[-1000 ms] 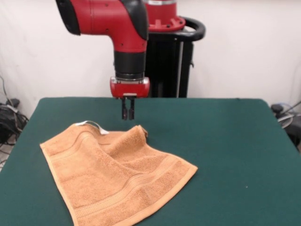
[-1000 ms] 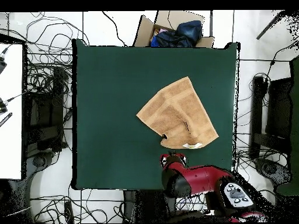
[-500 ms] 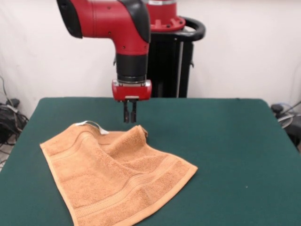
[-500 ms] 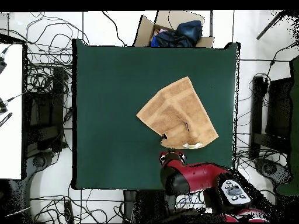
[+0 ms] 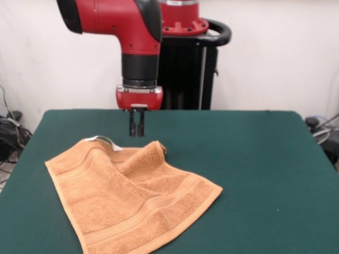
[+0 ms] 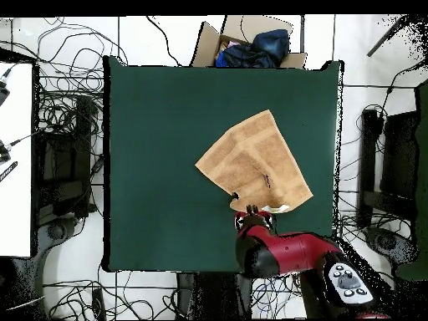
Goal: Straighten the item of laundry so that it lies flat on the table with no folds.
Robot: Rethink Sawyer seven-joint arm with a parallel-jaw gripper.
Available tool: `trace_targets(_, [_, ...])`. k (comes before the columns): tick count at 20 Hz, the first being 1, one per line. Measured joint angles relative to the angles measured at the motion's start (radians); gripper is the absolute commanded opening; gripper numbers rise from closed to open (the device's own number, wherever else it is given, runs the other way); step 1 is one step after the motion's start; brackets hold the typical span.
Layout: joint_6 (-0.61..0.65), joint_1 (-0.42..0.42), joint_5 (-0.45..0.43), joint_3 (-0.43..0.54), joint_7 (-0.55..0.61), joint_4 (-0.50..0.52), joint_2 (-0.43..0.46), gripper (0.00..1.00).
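The item of laundry is an orange-tan terry towel on the green table, front left in the front view. One corner is folded over onto it, leaving a raised ridge near its far edge. A white loop tag shows at that far edge. The towel lies right of centre in the overhead view. My gripper hangs shut and empty just above the table, over the towel's far edge, between the tag and the folded corner. The arm covers it from above.
A cardboard box with dark cloth stands beyond the table's top edge in the overhead view. Cables cover the floor on every side. A white bench stands at the left.
The gripper has shifted a little toward the tag side along the towel's far edge and stays shut. The towel has not moved.
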Motion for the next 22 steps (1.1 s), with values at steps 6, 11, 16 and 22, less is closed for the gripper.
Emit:
trace_targets(6, [0.000,-0.039,0.000,0.028,0.000,-0.009,-0.013,0.00])
trace_targets(11, [0.000,-0.053,0.000,0.052,0.000,-0.027,0.000,0.00])
trace_targets(16, [0.000,-0.061,0.000,0.069,0.000,-0.048,0.034,0.00])
trace_targets(22, [0.000,-0.063,0.000,0.079,0.000,-0.076,0.091,0.00])
